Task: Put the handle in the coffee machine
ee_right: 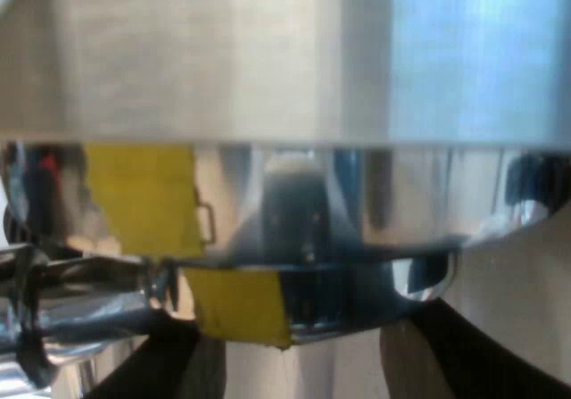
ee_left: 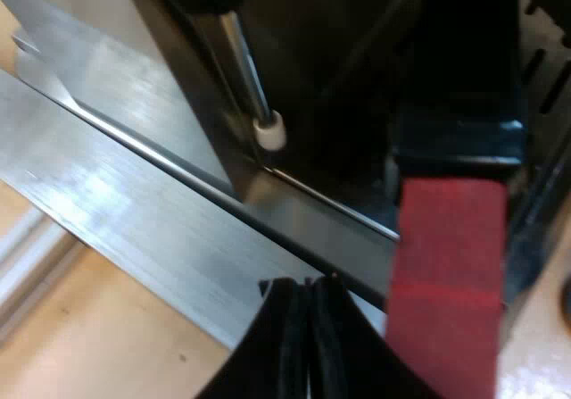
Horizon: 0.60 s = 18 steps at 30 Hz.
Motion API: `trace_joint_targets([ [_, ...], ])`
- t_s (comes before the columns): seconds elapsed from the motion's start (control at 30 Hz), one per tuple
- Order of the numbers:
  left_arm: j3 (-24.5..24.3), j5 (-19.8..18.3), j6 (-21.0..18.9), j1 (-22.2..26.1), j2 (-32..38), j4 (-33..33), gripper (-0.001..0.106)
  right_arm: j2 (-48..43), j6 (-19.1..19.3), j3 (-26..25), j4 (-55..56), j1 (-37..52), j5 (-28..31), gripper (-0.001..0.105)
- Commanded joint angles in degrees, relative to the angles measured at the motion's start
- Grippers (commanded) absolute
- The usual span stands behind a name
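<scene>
Two black fingers (ee_left: 285,345) of the left hand (ee_left: 305,292) lie pressed together, gripping nothing, just beside the dark holder handle with the red end (ee_left: 446,274). The handle runs up into the shadowed front of the brushed-steel espresso machine (ee_left: 134,203), near a thin steam wand with a white tip (ee_left: 268,131). The right hand (ee_right: 299,328) has its fingers spread apart – tips just beneath a round chrome body bearing yellow tape (ee_right: 357,203).
</scene>
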<state>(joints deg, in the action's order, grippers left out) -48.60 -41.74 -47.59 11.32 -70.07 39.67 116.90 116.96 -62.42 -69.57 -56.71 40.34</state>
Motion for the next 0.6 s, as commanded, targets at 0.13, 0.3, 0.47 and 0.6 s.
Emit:
trace_joint_targets([
  [0.13,-0.68,-3.15,1.26,-0.31,0.09,5.94,0.001,-1.25,0.29,-0.76,-3.84,-0.17,-0.59,0.042],
  [0.3,-1.88,-5.44,1.63,-0.3,0.09,10.48,0.001,-1.25,0.29,-0.76,-3.84,-0.17,-0.59,0.042],
  [0.47,-2.57,-8.76,1.63,-0.94,0.09,14.67,0.001,-1.25,0.29,-0.76,-3.84,-0.17,-0.59,0.042],
  [0.6,-2.57,-8.75,1.63,-2.9,0.09,16.45,0.001,-1.25,0.29,-0.76,-3.84,-0.17,-0.59,0.042],
])
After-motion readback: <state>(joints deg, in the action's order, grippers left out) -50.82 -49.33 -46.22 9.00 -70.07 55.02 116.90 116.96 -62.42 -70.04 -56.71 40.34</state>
